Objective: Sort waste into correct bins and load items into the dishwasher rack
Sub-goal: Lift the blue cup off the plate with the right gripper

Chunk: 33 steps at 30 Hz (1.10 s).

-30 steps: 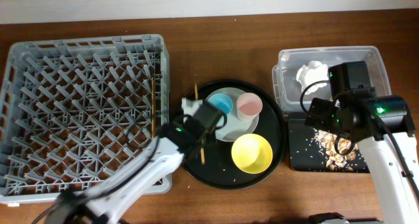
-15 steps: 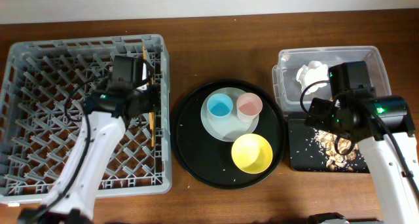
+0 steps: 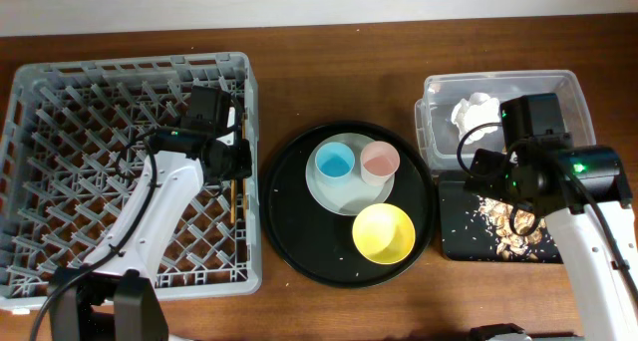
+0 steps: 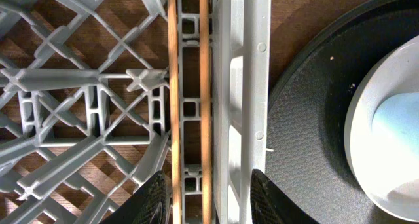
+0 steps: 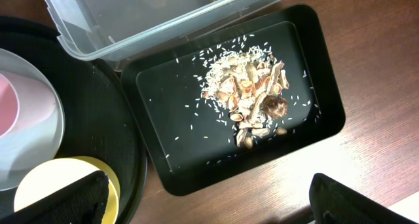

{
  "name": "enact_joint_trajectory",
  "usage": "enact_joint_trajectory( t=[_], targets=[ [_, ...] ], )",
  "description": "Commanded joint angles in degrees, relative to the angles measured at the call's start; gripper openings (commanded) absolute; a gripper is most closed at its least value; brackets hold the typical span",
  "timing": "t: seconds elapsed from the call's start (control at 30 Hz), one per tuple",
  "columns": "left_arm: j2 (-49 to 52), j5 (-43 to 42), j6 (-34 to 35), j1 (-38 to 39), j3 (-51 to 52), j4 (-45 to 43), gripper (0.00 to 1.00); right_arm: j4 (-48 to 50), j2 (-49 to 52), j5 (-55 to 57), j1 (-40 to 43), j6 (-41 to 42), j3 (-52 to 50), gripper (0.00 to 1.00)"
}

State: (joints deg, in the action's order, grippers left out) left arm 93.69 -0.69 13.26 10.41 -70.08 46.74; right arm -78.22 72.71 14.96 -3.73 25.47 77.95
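Two wooden chopsticks [image 4: 173, 86] lie side by side in the grey dishwasher rack [image 3: 90, 132], along its right wall [image 4: 242, 86]. My left gripper [image 4: 213, 201] is open just above them, at the rack's right edge in the overhead view [image 3: 234, 164]. The blue cup [image 3: 335, 162] and pink cup [image 3: 380, 161] stand on the pale plate [image 3: 344, 198], next to the yellow bowl [image 3: 384, 232]. The tissue [image 3: 476, 110] lies in the clear tub [image 3: 439, 92]. Food scraps [image 5: 252, 99] lie in the shallow black tray [image 5: 170, 106]. My right gripper [image 5: 209, 204] is wide open and empty above that tray's front edge.
The plate, cups and bowl sit on a large round black tray [image 3: 299, 231] between the rack and the bins. Rice grains are scattered in the shallow black tray. The right arm covers part of the tub and the tray from above.
My left gripper carried a chopstick from the round tray to the rack's right edge. It now lies beside the first one, released. The right arm has not moved.
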Motion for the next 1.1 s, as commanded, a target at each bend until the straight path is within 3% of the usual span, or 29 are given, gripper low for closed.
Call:
enact_joint_trajectory(
  t=[0.0, 0.1, 0.17, 0.3, 0.33, 0.43, 0.5, 0.67, 0.7, 0.73, 0.8, 0.83, 0.93, 1.0, 1.07],
  targets=[
    [-1.20, -2.05, -0.09, -0.37, -2.43, 1.44, 0.40, -0.02, 0.00, 0.09, 0.37, 0.11, 0.70, 0.98],
    [-6.51, -12.96, -0.07, 0.74, -8.20, 4.66, 0.39, -0.02, 0.00, 0.09, 0.37, 0.11, 0.70, 0.99],
    [-7.63, -14.60, -0.11, 3.06, -10.80, 7.54, 0.40, -0.02, 0.00, 0.09, 0.37, 0.11, 0.70, 0.99],
    [-7.89, -14.45, -1.38, 9.53, -11.82, 9.31, 0.54, -0.02, 0.00, 0.09, 0.37, 0.09, 0.70, 0.98],
    [-7.89, -14.56, -0.85, 9.84, -11.82, 9.31, 0.64, -0.02, 0.00, 0.09, 0.37, 0.09, 0.70, 0.99],
    [-8.31, -14.53, 0.59, 9.09, -11.82, 9.79, 0.68, 6.80, 0.13, 1.14, 0.37, 0.11, 0.70, 0.99],
    [-9.81, -14.53, 0.59, 6.86, -11.82, 11.61, 0.68, 15.08, 0.48, -8.17, 0.37, 0.11, 0.70, 0.99],
    [-12.85, -14.53, 0.57, -4.28, -11.82, 17.44, 0.69, 16.63, 1.25, -29.18, 0.24, -0.52, 0.68, 0.99],
    [-12.83, -14.53, 0.55, -6.54, -11.82, 18.45, 0.70, 18.69, 2.03, -34.93, -1.73, -4.24, 0.66, 0.82],
    [-12.83, -14.53, 0.55, -8.63, -11.69, 18.91, 0.72, 19.91, 2.73, -35.08, -4.66, -6.05, 0.66, 0.72],
    [-12.83, -14.32, 0.55, -10.56, -11.67, 19.71, 0.87, 21.09, 4.81, -31.65, -11.82, -9.31, 0.66, 0.65],
    [-12.83, -14.01, 0.55, -10.71, -11.67, 20.09, 0.99, 21.79, 6.78, -28.13, -16.33, -11.54, 0.66, 0.64],
    [-12.83, -11.21, 0.55, -10.71, -11.67, 22.01, 0.99, 27.10, 14.95, -23.43, -25.90, -22.03, 0.66, 0.68],
    [-12.83, -10.82, 0.44, -10.69, -11.67, 23.56, 0.99, 32.26, 19.71, -26.64, -29.53, -21.84, 0.66, 0.82],
    [-12.83, -9.46, 0.31, -10.69, -11.61, 24.33, 0.99, 36.09, 22.77, -27.71, -31.43, -22.56, 0.66, 0.79]
  ],
)
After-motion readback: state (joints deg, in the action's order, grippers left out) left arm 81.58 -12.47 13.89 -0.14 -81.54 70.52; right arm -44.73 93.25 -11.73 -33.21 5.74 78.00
